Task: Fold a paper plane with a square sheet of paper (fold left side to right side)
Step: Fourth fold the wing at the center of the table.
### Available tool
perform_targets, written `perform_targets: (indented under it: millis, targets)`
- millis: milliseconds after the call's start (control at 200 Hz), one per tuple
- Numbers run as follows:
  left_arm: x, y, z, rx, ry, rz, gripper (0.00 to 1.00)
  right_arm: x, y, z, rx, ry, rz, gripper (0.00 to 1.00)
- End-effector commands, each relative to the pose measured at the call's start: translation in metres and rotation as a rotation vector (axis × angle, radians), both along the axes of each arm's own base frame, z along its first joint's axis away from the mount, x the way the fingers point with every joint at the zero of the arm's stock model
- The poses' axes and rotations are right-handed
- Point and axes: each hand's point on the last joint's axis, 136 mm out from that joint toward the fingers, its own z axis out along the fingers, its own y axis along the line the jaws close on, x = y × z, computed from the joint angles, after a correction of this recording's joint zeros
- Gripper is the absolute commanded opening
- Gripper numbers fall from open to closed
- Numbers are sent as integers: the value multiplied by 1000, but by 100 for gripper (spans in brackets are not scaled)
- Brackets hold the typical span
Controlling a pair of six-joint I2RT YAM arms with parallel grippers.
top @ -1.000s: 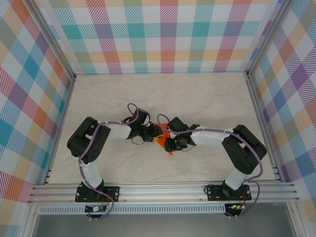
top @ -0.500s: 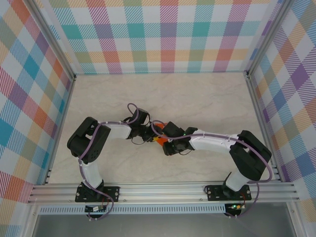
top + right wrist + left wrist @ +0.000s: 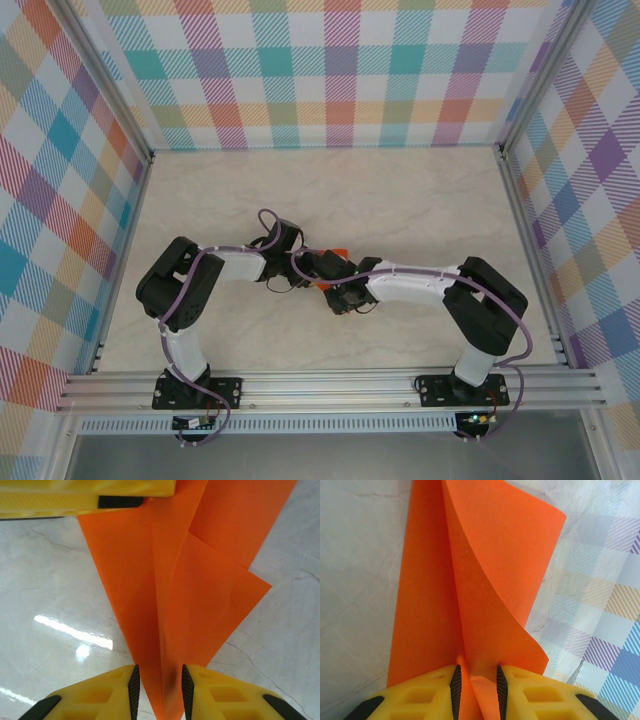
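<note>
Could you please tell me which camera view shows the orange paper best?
Right wrist: the orange paper lies spread, creases and layers sharp. Left wrist shows a curled flap; top external, a mostly hidden sliver.

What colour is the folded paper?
Plain bright orange; the square sheet of paper shows best in the left wrist view.

right arm [image 3: 420, 282] shifted a little toward 9 o'clock, elbow pulled in too, right gripper [image 3: 159, 679] turned beside the left gripper [image 3: 476, 682] — still almost touching, orange paper [image 3: 490, 570] mostly covered from above — its 6 o'clock point hidden
</note>
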Motion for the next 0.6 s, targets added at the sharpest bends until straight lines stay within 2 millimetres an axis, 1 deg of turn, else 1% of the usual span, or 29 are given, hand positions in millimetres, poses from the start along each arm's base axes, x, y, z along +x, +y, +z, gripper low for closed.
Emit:
perform_targets:
  millis: [0,275,515,595]
  targets:
    - [-5,-7,-11,7,7,-29,27,-2,-1,-4,-39,-2,15,28]
    - [-5,-6,-11,7,7,-28,27,-3,-3,-10,-55,2,10,18]
    - [-6,-5,-13,11,11,-26,27,-3,-8,-10,-62,-6,-3,10]
    - [-7,-5,-14,14,11,-26,27,-5,-7,-9,-41,-3,-2,8]
